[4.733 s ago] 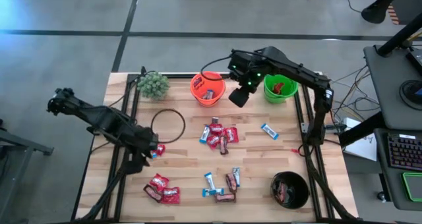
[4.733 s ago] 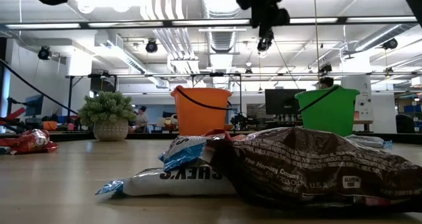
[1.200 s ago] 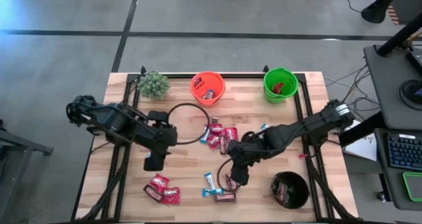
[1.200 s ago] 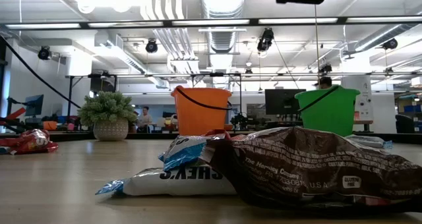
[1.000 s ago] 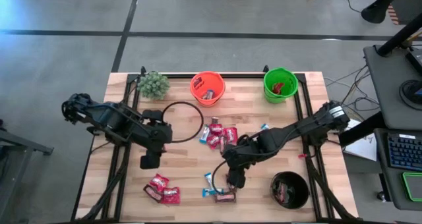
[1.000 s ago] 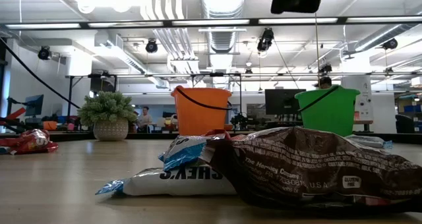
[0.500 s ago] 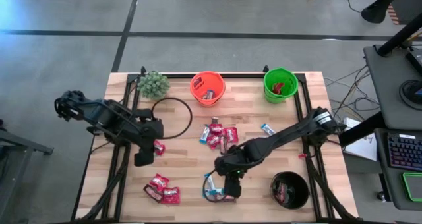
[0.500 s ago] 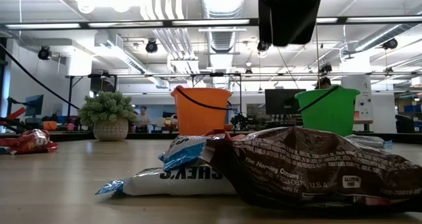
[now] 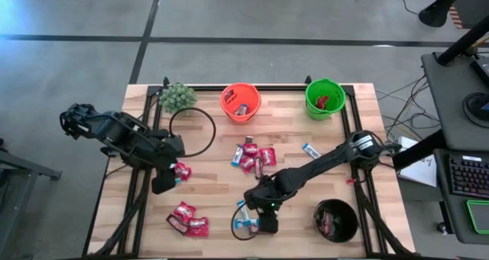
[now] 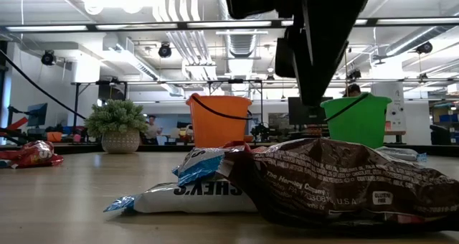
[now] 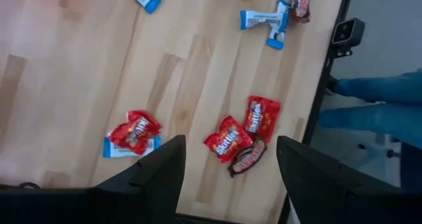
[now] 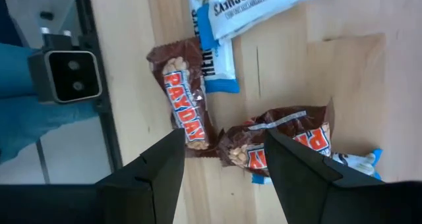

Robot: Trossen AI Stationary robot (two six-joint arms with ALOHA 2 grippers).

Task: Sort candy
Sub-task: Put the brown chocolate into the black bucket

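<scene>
Candy lies scattered on the wooden table (image 9: 214, 191). At the front middle lie brown bars (image 12: 184, 102) (image 12: 283, 141) and blue-and-white bars (image 12: 264, 6). My right gripper (image 9: 267, 222) hangs open just above them, its fingers (image 12: 158, 178) on either side of the brown bars without touching. It shows as a dark shape (image 10: 313, 93) in the low view. My left gripper (image 9: 159, 187) stands open, high over the table's left part, beside a red packet (image 9: 182, 170). Red packets and a brown bar (image 11: 241, 135) lie below it near the front left.
An orange bucket (image 9: 240, 102) and a green bucket (image 9: 325, 98) stand at the far edge. A black bucket (image 9: 336, 220) is at the near right. A small green plant (image 9: 177, 97) sits at the far left. More candy (image 9: 252, 157) lies mid-table, with a blue-and-white bar (image 9: 311, 151) to its right.
My right gripper has come down and toward the near edge, over the front-middle candy, and now shows larger in the low view. My left gripper has risen a little and rolled about its own axis, uncovering a red packet. Both have stayed open.
</scene>
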